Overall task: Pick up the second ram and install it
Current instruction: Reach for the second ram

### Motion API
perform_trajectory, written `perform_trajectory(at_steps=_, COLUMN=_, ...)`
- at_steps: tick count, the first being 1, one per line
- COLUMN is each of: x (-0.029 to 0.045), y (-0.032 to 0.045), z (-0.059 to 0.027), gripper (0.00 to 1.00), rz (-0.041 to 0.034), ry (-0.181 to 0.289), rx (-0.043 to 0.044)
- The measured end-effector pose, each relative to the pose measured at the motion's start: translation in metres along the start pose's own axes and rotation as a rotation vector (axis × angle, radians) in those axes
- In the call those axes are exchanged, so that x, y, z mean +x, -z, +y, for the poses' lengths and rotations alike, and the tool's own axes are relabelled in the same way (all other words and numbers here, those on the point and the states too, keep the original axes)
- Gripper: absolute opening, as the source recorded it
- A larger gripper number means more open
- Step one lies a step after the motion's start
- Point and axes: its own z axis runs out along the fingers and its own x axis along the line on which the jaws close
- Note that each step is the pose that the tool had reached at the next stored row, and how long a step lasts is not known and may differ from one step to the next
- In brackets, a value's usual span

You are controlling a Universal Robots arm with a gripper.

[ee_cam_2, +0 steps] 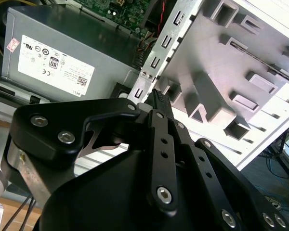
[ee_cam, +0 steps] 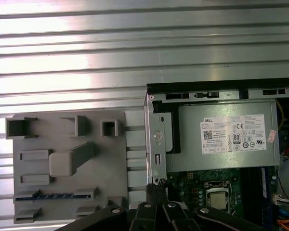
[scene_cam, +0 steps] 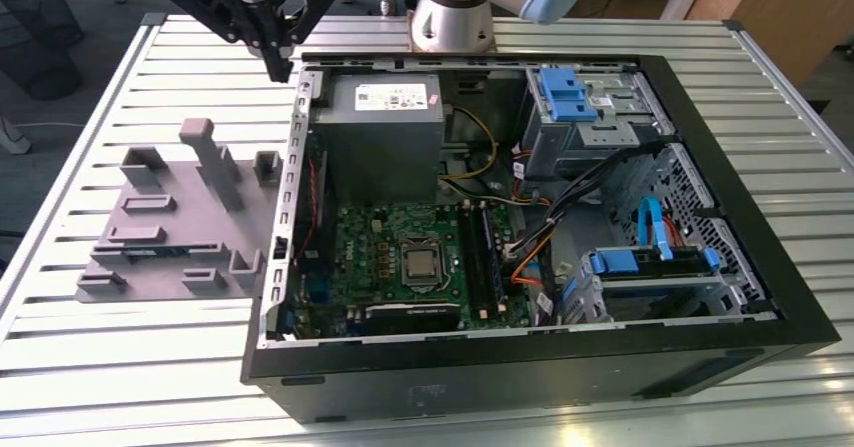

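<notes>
The second ram [scene_cam: 144, 251] lies on edge in a low slot of the grey plastic tray [scene_cam: 187, 229], on the exterior view's left of the computer case; its blue edge [ee_cam: 53, 196] peeks out of that slot of the tray [ee_cam: 113, 159]. My gripper [scene_cam: 280, 69] hangs above the far left corner of the case, well behind the tray, with its black fingers pressed together and nothing between them. In both wrist views the fingertips [ee_cam_2: 157, 95] [ee_cam: 157, 186] sit over the case's metal edge, beside the tray [ee_cam_2: 216, 72].
The open black computer case [scene_cam: 747, 297] lies flat on the slatted metal table [scene_cam: 80, 357]. Inside are the grey power supply [scene_cam: 378, 127], the green motherboard [scene_cam: 387, 237] with black memory slots [scene_cam: 483, 262], cables and blue drive brackets [scene_cam: 574, 92]. The arm's base [scene_cam: 451, 22] stands behind the case.
</notes>
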Motion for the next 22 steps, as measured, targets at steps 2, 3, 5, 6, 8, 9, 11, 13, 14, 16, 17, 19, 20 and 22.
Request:
perform_trajectory(at_steps=2, x=0.0005, y=0.0, z=-0.0001, gripper=0.11, rz=0.0, ry=0.0, rx=0.0)
perform_trajectory(at_steps=3, x=0.0009, y=0.0, z=-0.0001, gripper=0.11, rz=0.0, ry=0.0, rx=0.0)
perform_trajectory(at_steps=5, x=0.0015, y=0.0, z=-0.0001, gripper=0.11, rz=0.0, ry=0.0, rx=0.0)
perform_trajectory(at_steps=6, x=0.0018, y=0.0, z=-0.0002, gripper=0.11, rz=0.0, ry=0.0, rx=0.0)
perform_trajectory(at_steps=8, x=0.0026, y=-0.0001, z=-0.0002, gripper=0.11, rz=0.0, ry=0.0, rx=0.0)
perform_trajectory(at_steps=9, x=0.003, y=-0.0001, z=-0.0002, gripper=0.11, rz=0.0, ry=0.0, rx=0.0)
perform_trajectory(at_steps=11, x=0.0043, y=-0.0001, z=-0.0003, gripper=0.11, rz=0.0, ry=0.0, rx=0.0)
perform_trajectory(at_steps=13, x=0.0054, y=-0.0001, z=-0.0004, gripper=0.11, rz=0.0, ry=0.0, rx=0.0001)
perform_trajectory(at_steps=14, x=0.0058, y=-0.0001, z=-0.0005, gripper=0.11, rz=0.0001, ry=0.0, rx=0.0001)
perform_trajectory(at_steps=16, x=0.0064, y=-0.0002, z=-0.0005, gripper=0.11, rz=0.0, ry=0.0, rx=0.0)
perform_trajectory(at_steps=17, x=0.0067, y=-0.0002, z=-0.0005, gripper=0.11, rz=0.0, ry=0.0, rx=0.0001)
perform_trajectory(at_steps=19, x=0.0071, y=-0.0002, z=-0.0006, gripper=0.11, rz=0.0, ry=0.0, rx=0.0)
perform_trajectory(at_steps=20, x=0.0073, y=-0.0002, z=-0.0006, gripper=0.11, rz=0.0, ry=0.0, rx=0.0001)
perform_trajectory(at_steps=22, x=0.0077, y=-0.0003, z=-0.0006, gripper=0.11, rz=0.0, ry=0.0, rx=0.0)
